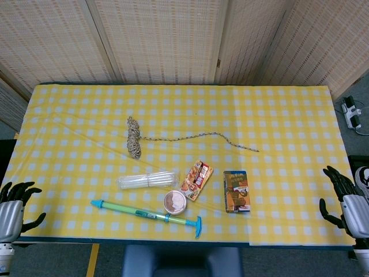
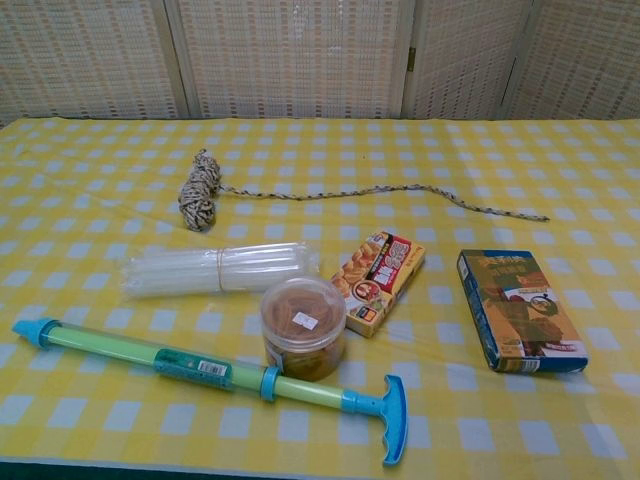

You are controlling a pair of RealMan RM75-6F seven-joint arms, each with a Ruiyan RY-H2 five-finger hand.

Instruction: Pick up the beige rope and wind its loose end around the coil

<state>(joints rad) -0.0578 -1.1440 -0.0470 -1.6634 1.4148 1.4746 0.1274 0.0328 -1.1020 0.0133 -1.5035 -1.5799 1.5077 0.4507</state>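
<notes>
Beige braided rope [image 1: 134, 138] lies untouched on the yellow-and-white checked tablecloth [image 1: 288, 115], left of centre toward the far side: tight coil at the left, loose tail [image 1: 199, 136] running right in a shallow wave, tip well apart from the coil. Risks, as I judge them: the coil is small and flat on the cloth, so a hand grab may pinch cloth with it or slide it; lifting by the tail alone would just drag or unspool the coil; the long tail could sweep the near clutter, since a clear bundle of plastic straws [image 1: 147, 180] sits just near-side of the coil, with a red snack box [image 1: 196, 179], a round clear-lidded tub [image 1: 175, 202], a dark blue carton [image 1: 236, 191] and a green-and-blue pump toy [image 1: 147, 215] nearer still. Left hand [image 1: 14, 208] is parked over the near-left table corner, right hand [image 1: 345, 199] over the near-right corner; both hold nothing, touch nothing, fingers loosely curved and apart. Neither shows in the chest view.
</notes>
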